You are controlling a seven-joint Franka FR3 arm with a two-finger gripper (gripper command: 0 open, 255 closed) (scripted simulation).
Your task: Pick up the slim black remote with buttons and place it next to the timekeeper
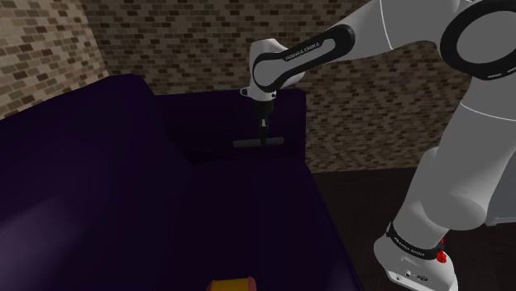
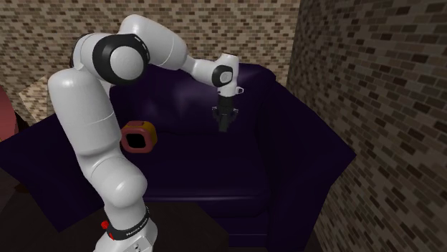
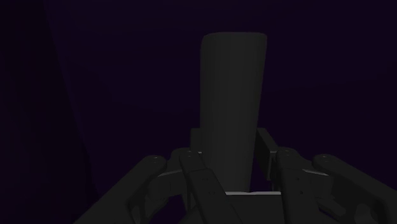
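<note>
A slim dark remote (image 1: 260, 142) hangs crosswise under my gripper (image 1: 263, 136), which is shut on its middle. In the wrist view the remote (image 3: 230, 102) sticks out long and flat between the two fingers, and my gripper (image 3: 230, 145) clasps it from both sides. No buttons can be made out on it. It hangs over the far end of the dark purple sofa (image 1: 124, 190), close to the armrest. The timekeeper, a small red and yellow clock (image 2: 137, 136), sits on the seat; its top (image 1: 230, 284) peeks in at the shoulder view's lower edge. My gripper (image 2: 226, 123) is well apart from the clock.
The sofa's armrest (image 1: 240, 112) rises close to the gripper. Brick walls (image 2: 358, 86) stand behind and beside the sofa. Dark floor (image 1: 372, 198) lies between the sofa and my stand.
</note>
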